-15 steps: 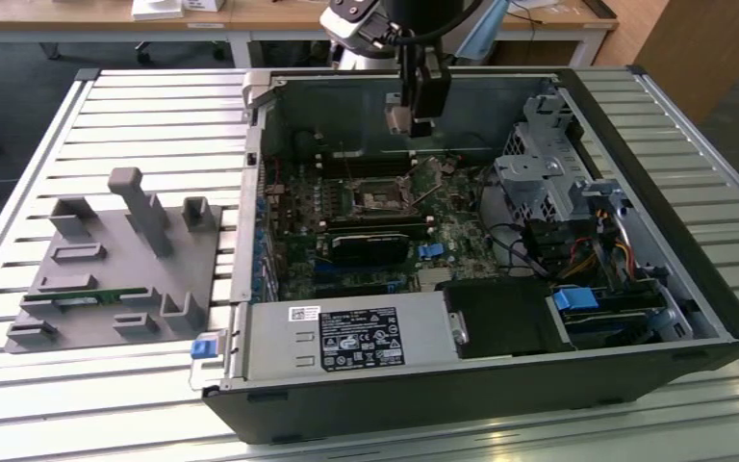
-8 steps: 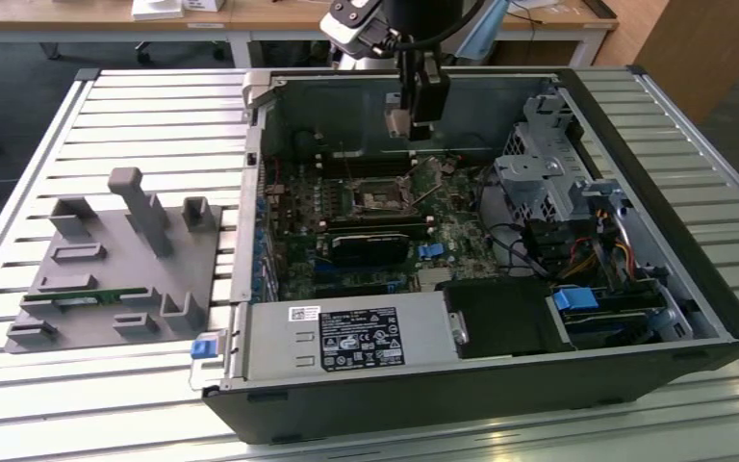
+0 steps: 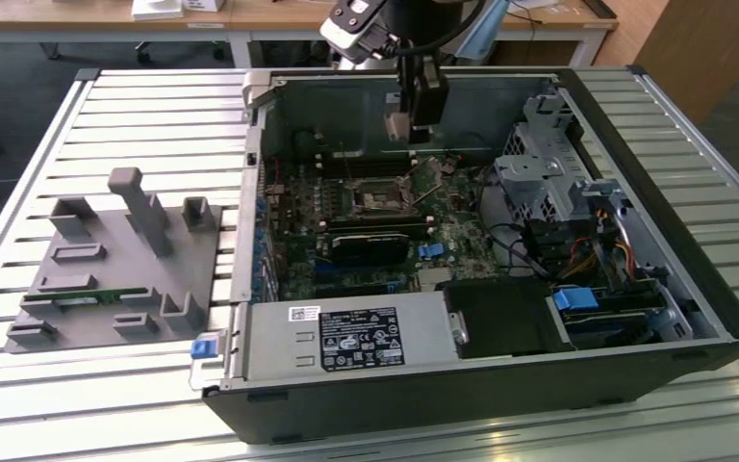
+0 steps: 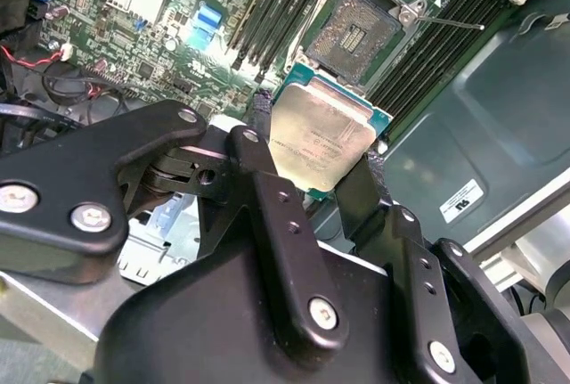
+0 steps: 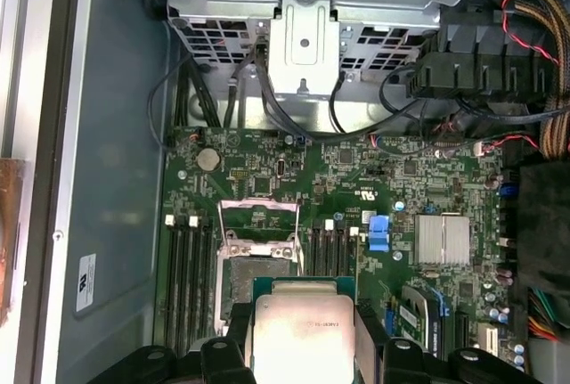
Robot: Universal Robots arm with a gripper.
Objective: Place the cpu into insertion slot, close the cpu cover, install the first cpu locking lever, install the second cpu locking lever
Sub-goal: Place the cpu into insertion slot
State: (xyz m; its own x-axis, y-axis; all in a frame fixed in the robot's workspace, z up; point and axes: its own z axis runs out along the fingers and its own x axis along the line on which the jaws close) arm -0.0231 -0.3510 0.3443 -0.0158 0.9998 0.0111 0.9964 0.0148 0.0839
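My gripper (image 3: 406,127) hangs over the open computer case, shut on the cpu. In both wrist views the cpu (image 4: 322,137) (image 5: 307,335) is a flat square chip with a pale metal top and a green rim, held by its two opposite edges between the black fingers (image 4: 258,126). The insertion slot (image 4: 361,35) (image 5: 251,284) (image 3: 380,198) lies bare on the green motherboard, a short way below and beside the chip. The cpu cover (image 5: 258,215), a thin silvery frame, stands raised at the slot's edge. A thin wire locking lever (image 4: 450,21) sticks out beside the slot.
Black memory slots (image 5: 187,264) flank the slot. A silver heatsink (image 5: 443,240), a blue connector (image 5: 379,232), a metal drive cage (image 5: 303,19) and cable bundles (image 5: 534,63) crowd the case. A labelled power supply (image 3: 344,337) sits at the front. A grey fixture block (image 3: 119,265) rests on the slatted table.
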